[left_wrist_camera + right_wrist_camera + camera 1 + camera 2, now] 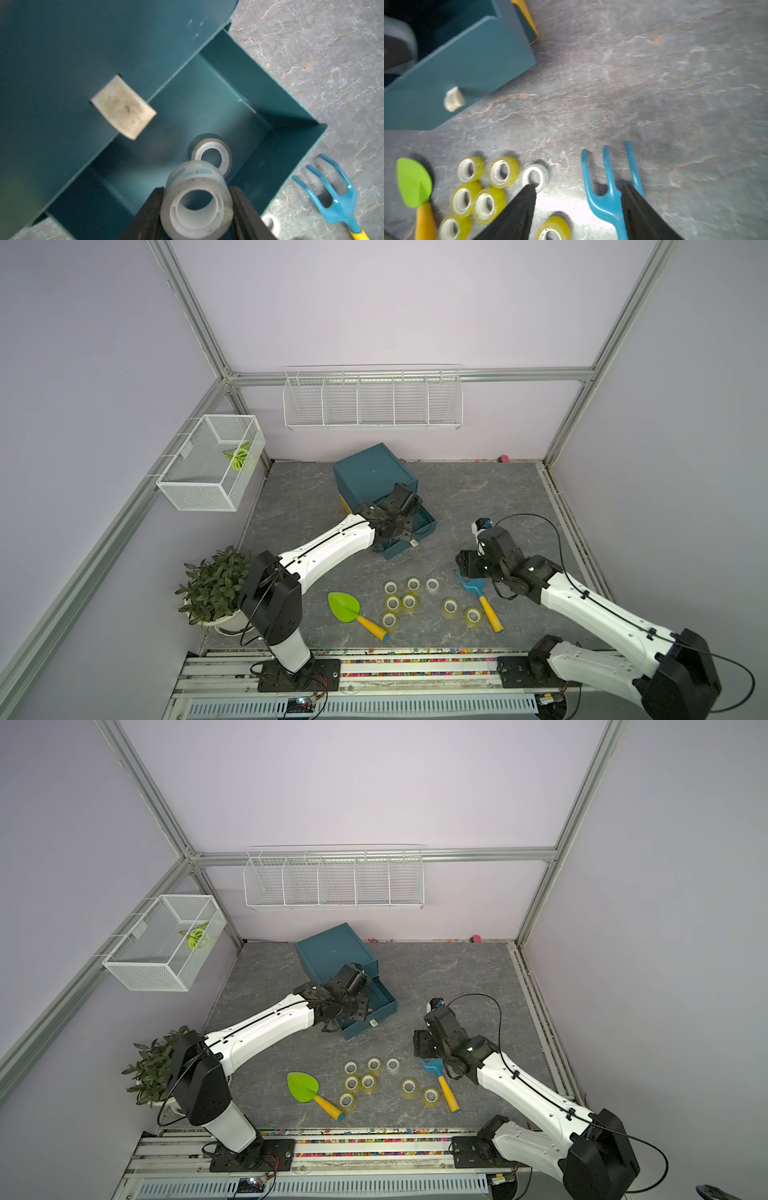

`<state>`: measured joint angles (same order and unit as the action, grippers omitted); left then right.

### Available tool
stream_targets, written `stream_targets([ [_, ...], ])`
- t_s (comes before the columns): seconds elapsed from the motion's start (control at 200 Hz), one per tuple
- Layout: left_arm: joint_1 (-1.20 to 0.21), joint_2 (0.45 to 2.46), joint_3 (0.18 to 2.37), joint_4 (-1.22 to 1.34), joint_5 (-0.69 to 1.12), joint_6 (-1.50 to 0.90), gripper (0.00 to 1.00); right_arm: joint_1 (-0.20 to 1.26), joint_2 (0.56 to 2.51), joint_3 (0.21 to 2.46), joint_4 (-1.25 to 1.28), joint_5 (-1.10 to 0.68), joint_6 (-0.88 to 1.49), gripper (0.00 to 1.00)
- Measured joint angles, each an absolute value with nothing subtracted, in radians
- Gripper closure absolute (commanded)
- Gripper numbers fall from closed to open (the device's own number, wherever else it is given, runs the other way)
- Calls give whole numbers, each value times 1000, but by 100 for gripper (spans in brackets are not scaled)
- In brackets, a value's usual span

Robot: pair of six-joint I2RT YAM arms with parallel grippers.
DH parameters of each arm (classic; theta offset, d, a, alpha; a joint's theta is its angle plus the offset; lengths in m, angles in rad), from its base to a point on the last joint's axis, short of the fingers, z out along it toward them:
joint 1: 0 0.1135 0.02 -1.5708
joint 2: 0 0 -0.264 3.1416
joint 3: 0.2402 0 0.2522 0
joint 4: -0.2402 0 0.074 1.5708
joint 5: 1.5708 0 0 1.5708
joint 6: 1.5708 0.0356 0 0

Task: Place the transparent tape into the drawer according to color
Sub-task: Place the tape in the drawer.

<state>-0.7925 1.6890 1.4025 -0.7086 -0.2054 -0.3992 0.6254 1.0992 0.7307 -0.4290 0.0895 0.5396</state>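
Tape sorting on a grey worktop (498, 497): only the left wrist view shows the left pincer (196, 188) clamped on a clear tape roll (207, 174) over the open teal drawer (280, 99), where a second clear roll (226, 158) lies flat. In both top views, a green toy shovel (343, 605), seven yellow-green rolls (415, 603), a lone clear roll (437, 585) and a blue toy rake (473, 585) line the front. The right pincer (578, 187) hangs with its fingers apart by the rake's tines.
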Motion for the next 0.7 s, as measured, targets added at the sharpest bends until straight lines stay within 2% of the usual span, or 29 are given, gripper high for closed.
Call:
stream_targets([
  [0.185, -790, 1689, 1402, -708, -202, -409, 37, 641, 1147, 736, -413, 5, 495, 29],
  [0.465, -790, 1666, 1402, -721, -181, -418, 18, 748, 1209, 761, -416, -3, 443, 29],
  [0.7, -790, 1503, 1374, -723, -133, -428, 0, 828, 1308, 794, -435, 2, 414, 30],
])
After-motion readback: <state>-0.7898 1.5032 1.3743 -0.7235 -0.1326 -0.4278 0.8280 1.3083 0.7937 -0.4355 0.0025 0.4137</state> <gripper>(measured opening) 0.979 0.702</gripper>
